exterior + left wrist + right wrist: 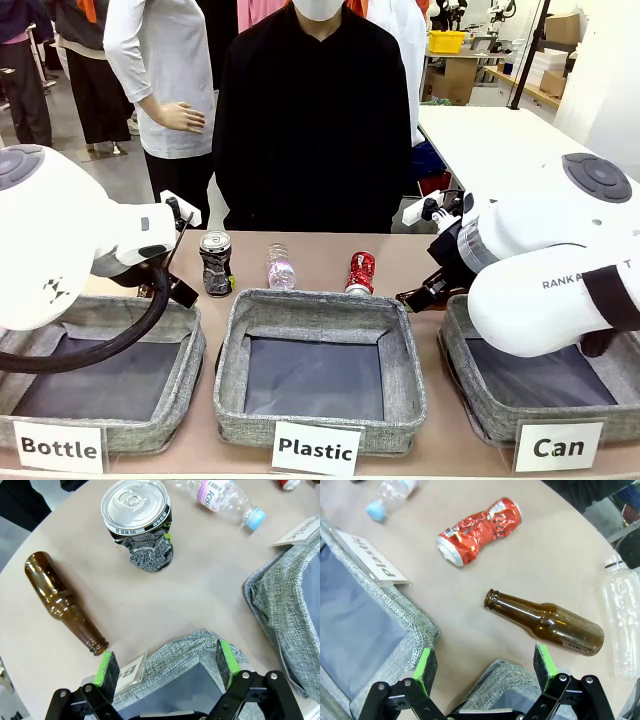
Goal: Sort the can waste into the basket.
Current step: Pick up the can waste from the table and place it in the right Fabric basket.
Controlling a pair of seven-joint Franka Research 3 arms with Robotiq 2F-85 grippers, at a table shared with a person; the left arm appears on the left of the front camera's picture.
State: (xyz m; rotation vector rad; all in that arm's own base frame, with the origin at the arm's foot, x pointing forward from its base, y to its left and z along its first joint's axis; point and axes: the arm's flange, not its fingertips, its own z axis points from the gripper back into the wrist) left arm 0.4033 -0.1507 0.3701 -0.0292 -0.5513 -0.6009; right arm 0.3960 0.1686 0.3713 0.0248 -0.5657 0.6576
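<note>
The dark grey-black crushed can (215, 262) stands upright on the table beyond the left basket, silver top up (140, 527). Farther right the red crushed can (360, 272) lies on its side (480, 530). The grey basket (456, 352) signed "Can" (557, 447) sits at the front right, with its corner (502, 677) under my right gripper. My left gripper (166, 665) hangs open over the corner of the "Bottle" basket (187, 652), short of the dark can. My right gripper (485, 664) is open and holds nothing, with the red can well ahead of it.
A brown glass bottle (62, 602) lies left of the dark can; another (545, 622) lies just ahead of my right gripper. A clear plastic bottle (281, 268) lies between the cans, one more (622, 625) at the far right. The "Plastic" basket (232, 345) stands in the middle. A person stands across the table.
</note>
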